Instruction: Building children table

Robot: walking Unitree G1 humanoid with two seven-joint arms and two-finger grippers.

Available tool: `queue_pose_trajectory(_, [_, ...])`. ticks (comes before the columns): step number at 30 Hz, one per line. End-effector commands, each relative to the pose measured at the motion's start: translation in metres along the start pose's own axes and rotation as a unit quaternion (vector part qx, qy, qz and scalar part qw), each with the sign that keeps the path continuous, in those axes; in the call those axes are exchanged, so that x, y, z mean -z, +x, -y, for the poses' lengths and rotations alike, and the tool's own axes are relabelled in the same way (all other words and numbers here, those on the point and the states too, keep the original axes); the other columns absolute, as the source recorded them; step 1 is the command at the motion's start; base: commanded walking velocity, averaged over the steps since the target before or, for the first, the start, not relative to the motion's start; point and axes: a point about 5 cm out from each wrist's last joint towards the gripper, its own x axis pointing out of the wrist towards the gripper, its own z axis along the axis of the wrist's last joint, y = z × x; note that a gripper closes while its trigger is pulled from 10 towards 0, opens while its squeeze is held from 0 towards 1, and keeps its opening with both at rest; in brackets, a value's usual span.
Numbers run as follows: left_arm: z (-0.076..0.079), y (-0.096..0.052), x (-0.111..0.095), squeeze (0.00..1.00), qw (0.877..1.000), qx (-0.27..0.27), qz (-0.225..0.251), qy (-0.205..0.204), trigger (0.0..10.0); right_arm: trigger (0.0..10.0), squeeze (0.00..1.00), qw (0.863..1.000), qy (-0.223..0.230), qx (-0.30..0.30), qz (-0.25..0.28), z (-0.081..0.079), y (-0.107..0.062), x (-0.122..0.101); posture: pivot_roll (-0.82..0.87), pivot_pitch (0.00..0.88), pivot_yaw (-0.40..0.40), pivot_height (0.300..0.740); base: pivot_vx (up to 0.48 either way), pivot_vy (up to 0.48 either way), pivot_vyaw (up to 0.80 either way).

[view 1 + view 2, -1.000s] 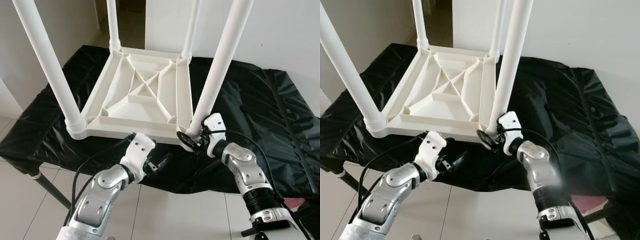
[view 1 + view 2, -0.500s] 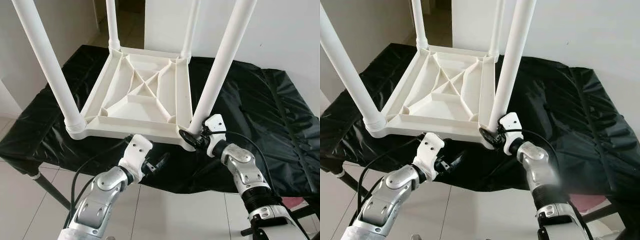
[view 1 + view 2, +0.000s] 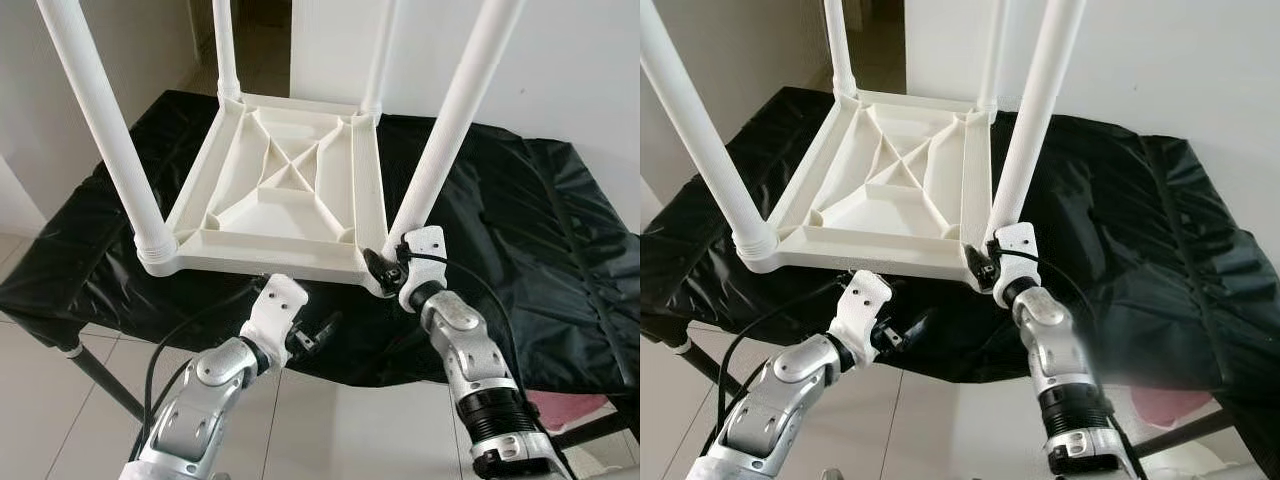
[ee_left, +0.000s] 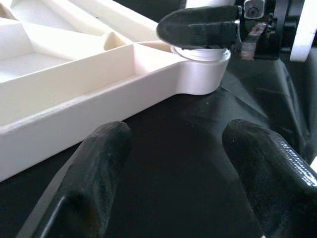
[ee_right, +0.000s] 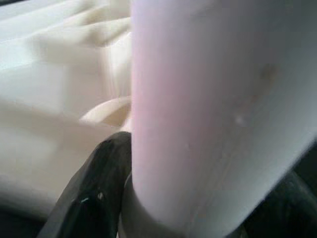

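A white plastic children's table (image 3: 285,190) lies upside down on the black cloth, its four legs pointing up. My right gripper (image 3: 385,270) is shut on the base of the near right leg (image 3: 450,120), where it meets the corner socket. In the right wrist view that leg (image 5: 213,99) sits between the fingers (image 5: 94,188). My left gripper (image 3: 320,330) hangs open just below the table's front edge. In the left wrist view it (image 4: 173,163) holds nothing, with its fingers (image 4: 94,168) spread over the black cloth and pointing at that same corner.
The black cloth (image 3: 540,220) covers a work table whose front edge runs just under both grippers. A white wall (image 3: 560,60) stands behind, with a doorway at the back left. Tiled floor (image 3: 40,400) lies below, and a dark metal table leg (image 3: 100,380) is at the lower left.
My right gripper has slid in closer around the base of the near right leg, and its forearm now stands steeper. The left gripper has dropped slightly lower.
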Motion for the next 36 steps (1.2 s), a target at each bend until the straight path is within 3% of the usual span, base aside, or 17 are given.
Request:
queue_pose_trajectory(1, [-0.004,0.002,0.001,0.00,1.000,-0.024,-0.002,0.001,10.0,10.0,0.00,0.996,0.009,0.082,-0.043,0.007,-0.011,0.017,0.02,0.093,-0.048,0.740,0.000,0.000,0.00])
queue_pose_trajectory(6, [-0.006,0.001,0.001,0.00,1.000,-0.025,-0.001,0.003,10.0,10.0,0.00,0.995,0.043,0.084,-0.026,-0.010,-0.017,0.012,0.02,0.090,-0.042,0.740,0.000,0.000,0.00])
queue_pose_trajectory(13, [-0.003,0.002,0.000,0.00,1.000,-0.013,-0.001,0.007,10.0,10.0,0.02,0.997,0.048,0.049,-0.020,-0.013,-0.019,0.005,0.00,0.088,-0.039,0.740,0.000,0.000,0.00])
queue_pose_trajectory(14, [-0.003,0.002,0.000,0.00,1.000,-0.013,-0.001,0.008,10.0,10.0,1.00,0.997,0.057,0.040,-0.019,-0.014,-0.020,0.005,0.00,0.087,-0.040,0.740,0.000,0.000,0.00])
queue_pose_trajectory(20, [-0.004,0.003,-0.002,0.00,1.000,-0.014,0.003,0.008,10.0,10.0,1.00,0.998,0.063,0.026,-0.008,-0.015,-0.023,-0.001,0.00,0.089,-0.040,0.740,0.000,0.000,0.00])
queue_pose_trajectory(23, [-0.004,0.003,-0.003,0.00,1.000,-0.014,0.005,0.008,10.0,10.0,1.00,0.999,0.052,0.008,0.001,-0.007,-0.021,-0.005,0.00,0.088,-0.039,0.740,0.000,0.000,0.00])
queue_pose_trajectory(28, [-0.005,0.001,-0.005,0.00,1.000,-0.012,0.007,0.012,10.0,10.0,1.00,0.997,0.023,-0.070,0.006,0.004,-0.016,-0.007,0.01,0.090,-0.036,0.740,0.000,0.000,0.00])
queue_pose_trajectory(29, [-0.005,0.001,-0.006,0.00,1.000,-0.009,0.008,0.012,10.0,10.0,0.00,0.996,0.016,-0.092,0.005,0.008,-0.015,-0.007,0.01,0.092,-0.033,0.740,0.000,0.000,0.00])
queue_pose_trajectory(36, [0.000,-0.002,-0.008,0.00,1.000,0.017,0.009,0.017,10.0,10.0,0.00,0.979,-0.047,-0.198,0.017,0.020,-0.004,-0.012,0.00,0.100,-0.017,0.740,0.000,0.000,0.00])
